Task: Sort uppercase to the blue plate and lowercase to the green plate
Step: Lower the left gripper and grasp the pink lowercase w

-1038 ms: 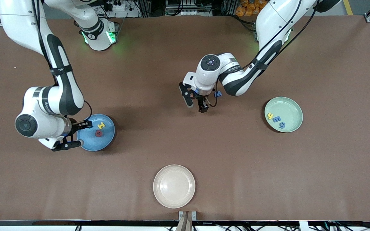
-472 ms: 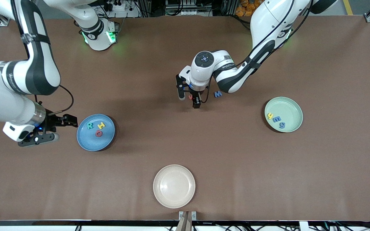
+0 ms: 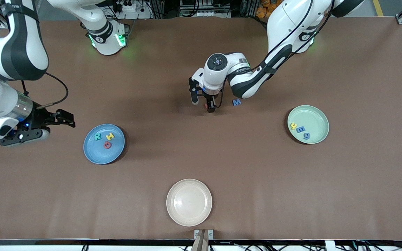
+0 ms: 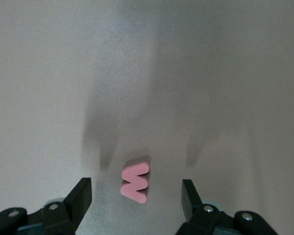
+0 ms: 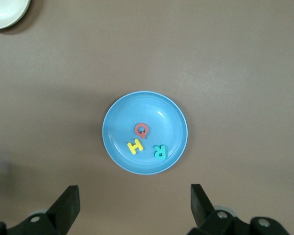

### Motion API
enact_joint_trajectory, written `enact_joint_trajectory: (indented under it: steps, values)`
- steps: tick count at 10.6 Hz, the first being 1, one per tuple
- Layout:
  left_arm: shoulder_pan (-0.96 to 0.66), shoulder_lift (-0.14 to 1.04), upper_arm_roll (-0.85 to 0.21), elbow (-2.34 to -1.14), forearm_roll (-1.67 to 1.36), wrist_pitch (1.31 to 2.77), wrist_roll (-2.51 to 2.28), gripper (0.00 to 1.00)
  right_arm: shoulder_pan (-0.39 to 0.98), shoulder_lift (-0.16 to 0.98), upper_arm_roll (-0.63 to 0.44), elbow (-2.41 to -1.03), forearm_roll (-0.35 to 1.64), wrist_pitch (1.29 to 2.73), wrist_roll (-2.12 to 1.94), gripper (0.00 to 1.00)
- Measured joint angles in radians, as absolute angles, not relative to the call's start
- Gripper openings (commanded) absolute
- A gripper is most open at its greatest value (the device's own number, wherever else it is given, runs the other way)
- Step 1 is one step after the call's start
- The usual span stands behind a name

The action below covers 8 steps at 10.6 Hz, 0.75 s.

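The round blue plate (image 3: 104,144) holds a teal foam R (image 3: 98,136), yellow H (image 3: 110,136) and red Q (image 3: 107,145), already sorted. Just beside it hangs the right gripper (image 3: 60,122), fingers released. Well apart, the left gripper (image 4: 137,198), fingers spread, straddles the small red foam w (image 4: 134,182), probably to take it, with the blue foam M (image 3: 236,102) near

Blue plate (image 3: 98,155), pale green plate (image 3: 317,116), red w (image 4: 134,182)
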<state>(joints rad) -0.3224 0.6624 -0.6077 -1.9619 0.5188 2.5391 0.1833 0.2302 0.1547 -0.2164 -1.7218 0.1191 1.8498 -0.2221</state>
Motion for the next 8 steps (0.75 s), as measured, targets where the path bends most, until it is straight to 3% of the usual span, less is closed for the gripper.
enact_joint_trajectory:
  steps: [8]
  values:
    - [-0.328,0.688,-0.594,-1.963,0.584,2.539,0.182,0.8,0.226,0.042,-0.207,-1.716,0.117,1.791,-0.167,1.0]
